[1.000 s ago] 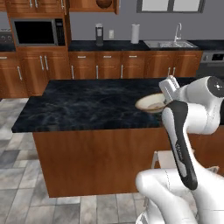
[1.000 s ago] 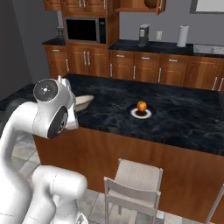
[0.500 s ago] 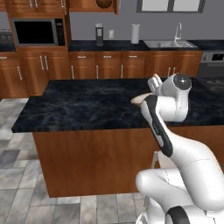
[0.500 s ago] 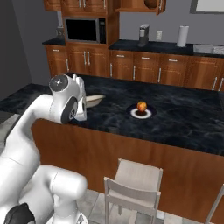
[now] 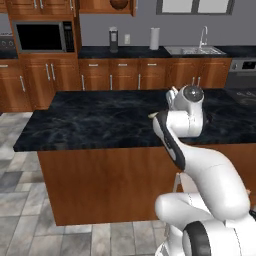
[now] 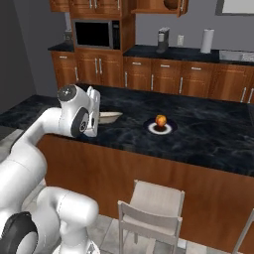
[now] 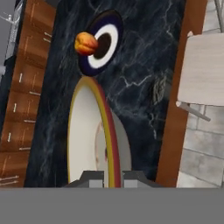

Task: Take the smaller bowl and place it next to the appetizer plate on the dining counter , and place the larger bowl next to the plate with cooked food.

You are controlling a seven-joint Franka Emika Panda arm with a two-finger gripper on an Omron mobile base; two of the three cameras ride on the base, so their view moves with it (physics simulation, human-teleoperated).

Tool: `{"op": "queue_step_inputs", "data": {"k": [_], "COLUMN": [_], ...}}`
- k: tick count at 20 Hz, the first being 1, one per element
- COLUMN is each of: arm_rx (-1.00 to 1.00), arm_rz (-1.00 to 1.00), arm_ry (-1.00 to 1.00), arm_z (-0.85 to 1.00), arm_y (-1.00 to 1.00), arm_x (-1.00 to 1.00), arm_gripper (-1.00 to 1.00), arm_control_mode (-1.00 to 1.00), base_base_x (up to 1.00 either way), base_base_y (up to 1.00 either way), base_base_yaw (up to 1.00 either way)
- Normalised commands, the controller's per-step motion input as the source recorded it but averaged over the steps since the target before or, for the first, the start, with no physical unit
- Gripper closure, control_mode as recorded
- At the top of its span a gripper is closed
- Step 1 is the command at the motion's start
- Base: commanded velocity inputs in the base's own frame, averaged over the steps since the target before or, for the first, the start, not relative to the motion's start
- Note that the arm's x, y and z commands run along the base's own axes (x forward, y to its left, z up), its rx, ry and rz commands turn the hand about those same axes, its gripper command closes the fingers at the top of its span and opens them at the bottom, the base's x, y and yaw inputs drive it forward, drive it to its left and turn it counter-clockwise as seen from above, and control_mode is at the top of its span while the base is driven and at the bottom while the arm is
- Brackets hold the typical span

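Cream-white inside and tan outside, the smaller bowl (image 7: 94,140) is clamped by its rim between the gripper (image 7: 111,177) jaws above the dining counter (image 7: 144,65), while just beyond them the appetizer plate (image 7: 109,37) carries one orange-red ball (image 7: 85,43).
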Motion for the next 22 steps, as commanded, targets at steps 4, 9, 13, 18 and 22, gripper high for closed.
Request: {"op": "queue_step_inputs", "data": {"k": [4,9,13,18,22], "arm_rx": [0.0,0.0,0.0,0.03,0.11], "arm_rz": [-0.08,-0.09,-0.08,-0.05,0.0], "arm_ry": [-0.06,-0.06,0.0,0.01,0.12], "arm_z": [-0.6,-0.47,-0.19,-0.03,0.0], "arm_y": [-0.19,-0.27,-0.23,-0.16,-0.02], "arm_x": [0.0,0.18,0.68,0.77,0.68], "arm_gripper": [1.0,1.0,1.0,1.0,1.0], "arm_control_mode": [-1.0,-1.0,-1.0,-1.0,-1.0], "base_base_x": [0.0,0.0,0.0,0.0,0.0], "base_base_y": [0.0,0.0,0.0,0.0,0.0], "base_base_yaw": [0.0,0.0,0.0,0.0,0.0]}}
